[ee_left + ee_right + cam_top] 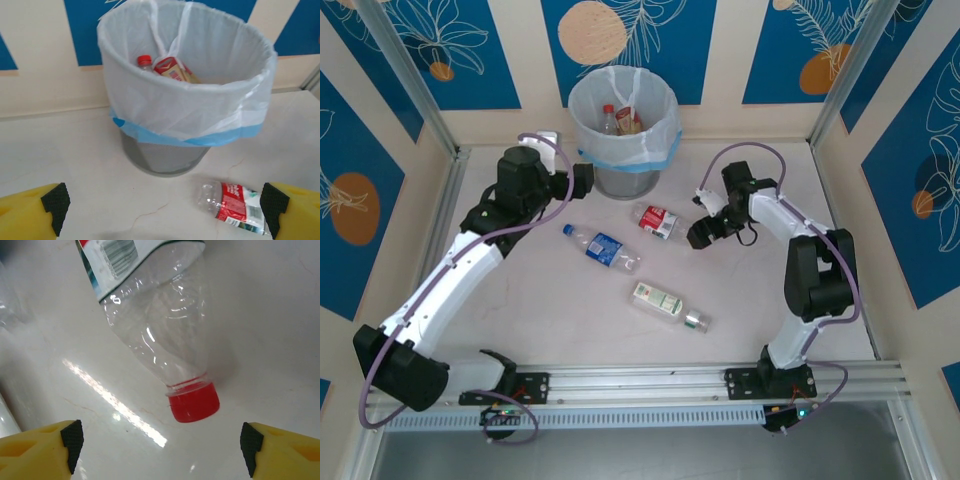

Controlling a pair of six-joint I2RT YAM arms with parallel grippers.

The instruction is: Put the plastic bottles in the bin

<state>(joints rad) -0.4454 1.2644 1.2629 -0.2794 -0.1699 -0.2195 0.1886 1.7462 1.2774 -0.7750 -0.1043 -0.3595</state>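
Note:
Three plastic bottles lie on the table: a red-label one [656, 221], a blue-label one [601, 246] and a green-white one [666, 304]. The grey bin [623, 120] with its white bag stands at the back and holds one more bottle and a carton. My right gripper [696, 234] is open just right of the red-label bottle. In the right wrist view that bottle's red cap [193, 402] lies on the table just ahead of the gap between the fingertips [72, 437]. My left gripper [584, 182] is open beside the bin [150, 105], empty, with the red-label bottle [232, 206] well below it on the table.
Patterned blue and cream walls with metal posts [415, 80] close in the table on three sides. A metal rail [650, 380] runs along the near edge. The blue-label bottle lies beneath the left arm's reach, between both arms.

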